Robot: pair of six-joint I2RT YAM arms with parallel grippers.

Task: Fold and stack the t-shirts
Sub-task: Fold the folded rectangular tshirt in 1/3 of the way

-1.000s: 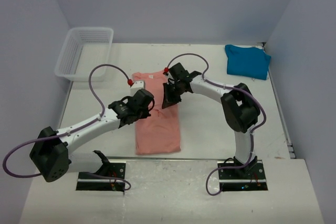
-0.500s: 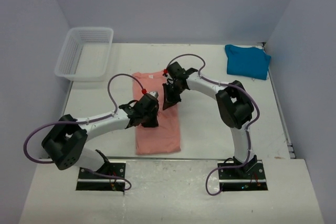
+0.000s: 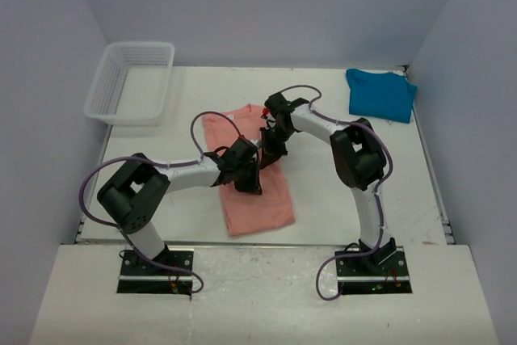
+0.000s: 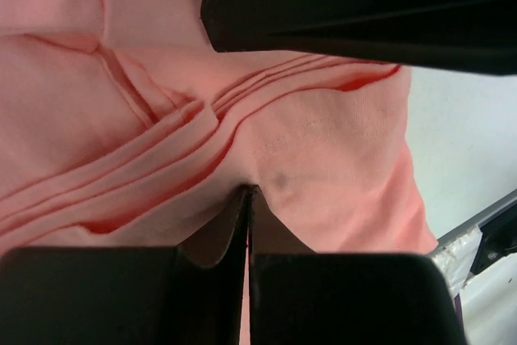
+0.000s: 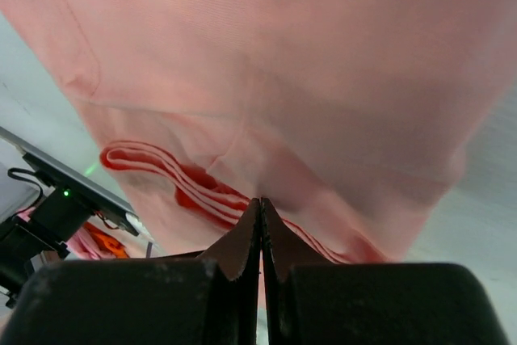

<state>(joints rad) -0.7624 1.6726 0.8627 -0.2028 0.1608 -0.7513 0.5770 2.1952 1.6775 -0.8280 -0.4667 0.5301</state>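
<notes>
At centre frame of the top view we find the salmon-pink t-shirt (image 3: 262, 206) lying on the table (image 3: 339, 199), skewed toward lower right. The left gripper (image 3: 249, 180) bears on its middle and the right gripper (image 3: 272, 148) on its upper right edge. Both have fingers pressed together, pinching pink cloth (pleats gather at the tips). The teal-blue t-shirt (image 3: 380, 94) lies upper right, well apart.

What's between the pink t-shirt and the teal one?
In the top view, the right arm reaches across bare table between the pink t-shirt and the teal t-shirt; nothing else lies there.
</notes>
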